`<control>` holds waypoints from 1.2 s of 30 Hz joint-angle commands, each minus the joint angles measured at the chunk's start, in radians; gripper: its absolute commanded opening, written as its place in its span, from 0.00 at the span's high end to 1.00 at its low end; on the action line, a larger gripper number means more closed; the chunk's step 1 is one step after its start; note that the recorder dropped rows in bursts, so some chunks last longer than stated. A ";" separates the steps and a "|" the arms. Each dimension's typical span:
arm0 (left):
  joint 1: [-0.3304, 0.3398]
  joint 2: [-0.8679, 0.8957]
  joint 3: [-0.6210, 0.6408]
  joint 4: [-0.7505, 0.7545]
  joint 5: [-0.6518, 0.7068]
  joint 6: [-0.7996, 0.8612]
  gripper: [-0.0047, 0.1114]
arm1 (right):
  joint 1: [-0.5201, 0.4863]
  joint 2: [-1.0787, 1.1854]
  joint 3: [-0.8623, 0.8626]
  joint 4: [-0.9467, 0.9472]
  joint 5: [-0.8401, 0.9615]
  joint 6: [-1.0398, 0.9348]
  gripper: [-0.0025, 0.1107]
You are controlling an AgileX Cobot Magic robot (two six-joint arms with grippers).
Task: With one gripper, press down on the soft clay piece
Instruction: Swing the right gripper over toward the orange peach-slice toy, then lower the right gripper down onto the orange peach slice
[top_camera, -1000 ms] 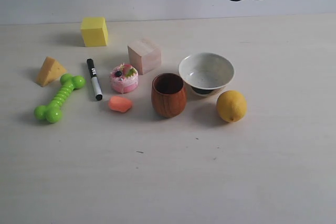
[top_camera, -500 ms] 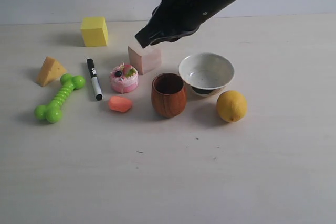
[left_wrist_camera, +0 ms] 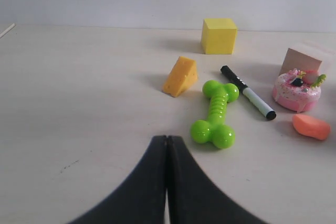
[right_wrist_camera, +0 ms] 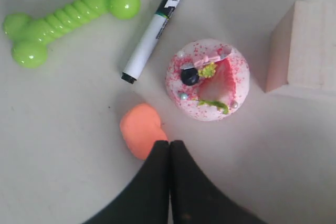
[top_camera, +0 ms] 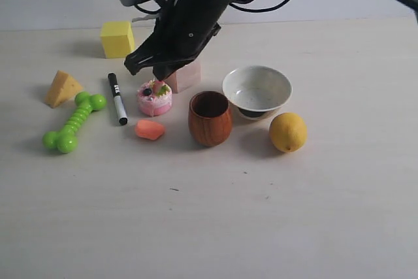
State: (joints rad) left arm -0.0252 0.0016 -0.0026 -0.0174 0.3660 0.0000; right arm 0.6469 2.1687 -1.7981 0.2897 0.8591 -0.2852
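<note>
I held my right gripper [right_wrist_camera: 169, 144], black fingers pressed together, above the round pink toy cake [top_camera: 155, 98]. The small salmon-orange clay lump [top_camera: 149, 129] sat on the worktop [top_camera: 196, 227] just camera-side of it, apparently untouched.

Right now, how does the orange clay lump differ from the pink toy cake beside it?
The clay lump is plain salmon-orange and smooth; the toy cake is pink with sprinkles and toppings. The clay lump is a low irregular blob; the toy cake is a taller round disc. Both are small and sit on the table near the marker.
</note>
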 commanded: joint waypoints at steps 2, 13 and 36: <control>-0.006 -0.002 0.003 -0.008 -0.011 0.000 0.96 | 0.057 0.070 -0.050 -0.093 0.016 0.033 0.98; -0.006 -0.002 0.003 -0.008 -0.011 0.000 0.96 | 0.069 0.199 -0.164 -0.130 0.078 0.132 0.98; -0.006 -0.002 0.003 -0.008 -0.011 0.000 0.96 | 0.097 0.258 -0.164 -0.126 0.071 0.132 0.98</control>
State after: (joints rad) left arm -0.0252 0.0016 -0.0026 -0.0174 0.3660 0.0000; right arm 0.7430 2.4159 -1.9554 0.1619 0.9382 -0.1544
